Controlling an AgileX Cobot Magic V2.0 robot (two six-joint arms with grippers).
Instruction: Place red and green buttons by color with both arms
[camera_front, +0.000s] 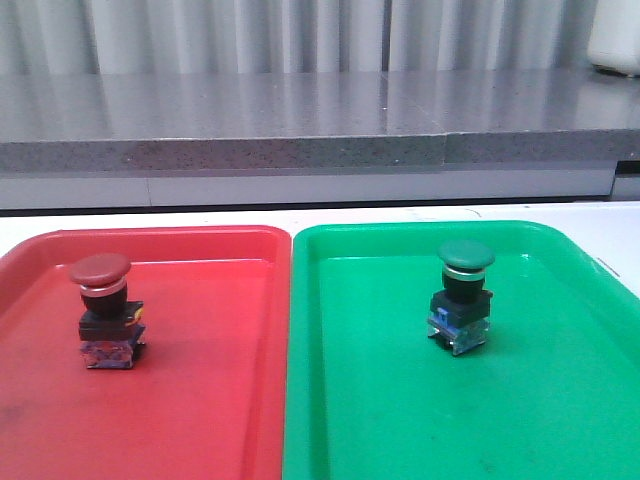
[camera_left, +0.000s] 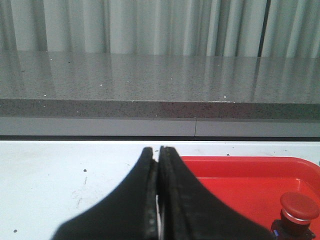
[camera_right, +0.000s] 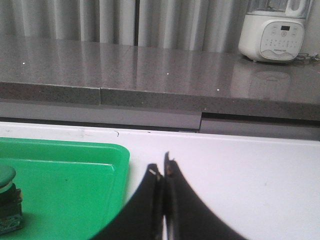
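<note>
Left gripper (camera_left: 158, 152): fingers pressed together, holding nothing, over the white table (camera_left: 60, 175) beside the red tray (camera_left: 240, 175).
Right gripper (camera_right: 164, 170): closed, empty, beside the green tray (camera_right: 70, 175).
Red button (camera_front: 103, 310): upright in the red tray.
Green button (camera_front: 462, 295): upright in the green tray.

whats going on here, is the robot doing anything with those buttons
Nothing is being handled right now. The red button stands upright in the red tray, and the green button stands upright in the green tray, so the colors match. The left hand and right hand are both shut and empty, over the white table beside the trays. The sorting looks finished.
</note>
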